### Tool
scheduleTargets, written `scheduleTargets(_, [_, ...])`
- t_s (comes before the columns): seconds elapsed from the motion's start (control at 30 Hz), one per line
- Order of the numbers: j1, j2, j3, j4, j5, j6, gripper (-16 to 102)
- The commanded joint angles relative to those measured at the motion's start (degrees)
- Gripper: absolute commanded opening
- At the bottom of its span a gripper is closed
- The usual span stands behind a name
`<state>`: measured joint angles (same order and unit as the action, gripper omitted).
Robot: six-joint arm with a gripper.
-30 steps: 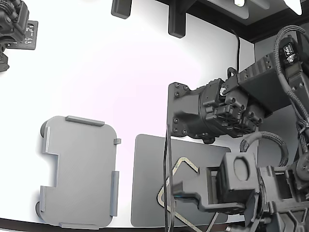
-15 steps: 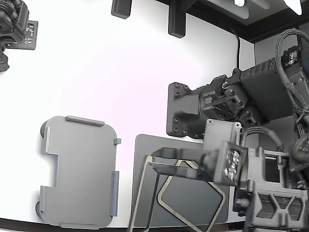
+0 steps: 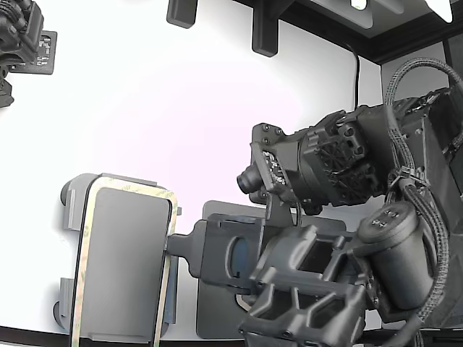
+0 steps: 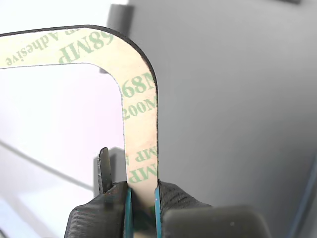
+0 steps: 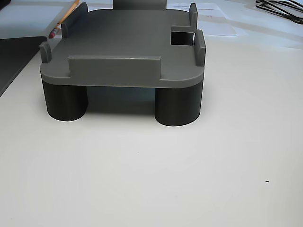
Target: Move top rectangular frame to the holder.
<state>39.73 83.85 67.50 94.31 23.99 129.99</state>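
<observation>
The beige top rectangular frame point(image 3: 79, 275) hangs over the light grey holder point(image 3: 70, 206) at the exterior view's left and covers most of its outline. I cannot tell if it touches the holder. My gripper point(image 3: 173, 246) reaches in from the right and is shut on the frame's right long side. In the wrist view the gripper point(image 4: 142, 198) pinches the printed beige strip of the frame point(image 4: 141, 124) between two blue-lined fingers. The other view shows the holder point(image 5: 113, 64) on dark round legs, with a yellow pencil point(image 5: 64, 19) slanting at its far left corner.
A darker grey flat mat point(image 3: 213, 311) lies right of the holder, mostly hidden behind my arm point(image 3: 325, 289). A second dark arm point(image 3: 18, 40) sits at the top left. Black brackets point(image 3: 264, 32) hang at the table's far edge. White tabletop point(image 3: 145, 108) spreads behind.
My gripper has lifted the frame off the dark mat and swung it left, so it now lies over the holder. The arm has turned and stretched out leftward.
</observation>
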Motion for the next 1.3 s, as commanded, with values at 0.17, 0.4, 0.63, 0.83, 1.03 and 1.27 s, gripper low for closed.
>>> scheduleTargets(0.17, [-3.7,0.0,2.0,0.5,-9.7,6.0,-12])
scheduleTargets(0.4, [-3.8,1.7,7.2,0.5,-10.9,1.8,-12])
scheduleTargets(0.63, [-5.4,0.9,8.3,0.5,-11.3,-2.1,-12])
scheduleTargets(0.83, [-7.8,0.4,7.9,0.5,-15.6,-6.1,-12])
scheduleTargets(1.03, [-10.9,-1.8,6.7,0.4,-18.7,-10.3,-12])
scheduleTargets(1.27, [-11.6,-1.8,7.3,0.4,-19.1,-8.9,-12])
